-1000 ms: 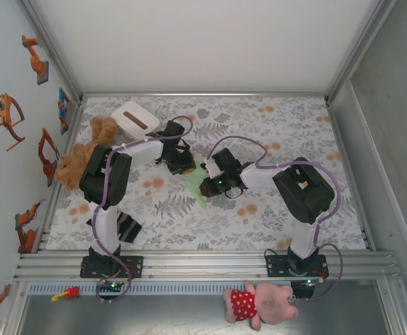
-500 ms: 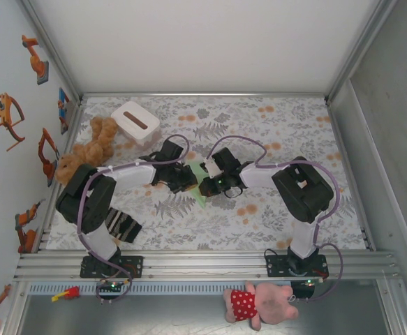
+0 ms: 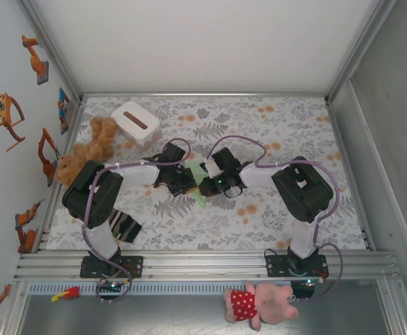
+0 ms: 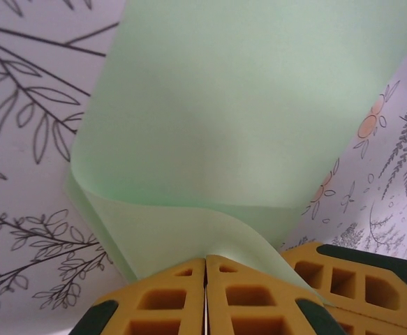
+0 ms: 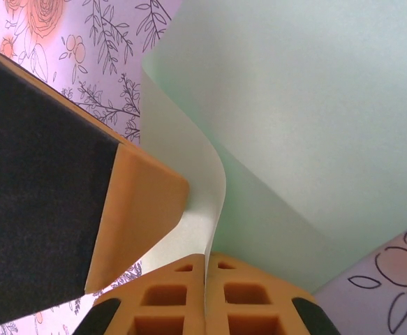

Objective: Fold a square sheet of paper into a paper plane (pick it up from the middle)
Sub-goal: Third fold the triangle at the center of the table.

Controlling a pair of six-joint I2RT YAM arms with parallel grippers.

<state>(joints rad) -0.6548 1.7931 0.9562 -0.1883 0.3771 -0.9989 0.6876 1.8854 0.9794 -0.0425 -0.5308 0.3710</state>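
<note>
At the middle of the table, between the two arms, we see the square sheet of pale green paper (image 3: 200, 196) lying partly on the flower-printed tablecloth (image 3: 273, 209), with both pincers meeting over it. The left gripper (image 3: 181, 180) has its jaws pressed together. From its wrist camera we see a curled-up edge of the sheet rising off the cloth and resting against the two yellow-orange fingers (image 4: 168, 300). The right gripper (image 3: 215, 183) is likewise closed tight. From its own wrist camera, a flap of the same paper bends up in a smooth curve and runs into the seam between its fingers. The two pincers stand just beside each other, and each one's finger shows at the edge of the other's view.

The paper is thin, matt and smooth, and it lifts in a soft roll while the rest lies flat. The finger pads are moulded with square hollows and sit on dark bodies. Well apart, at the far left, stand a white box with a dark slot (image 3: 135, 123) and a brown plush toy (image 3: 84, 150). A striped dark cloth (image 3: 123, 225) lies near the left arm's base.
</note>
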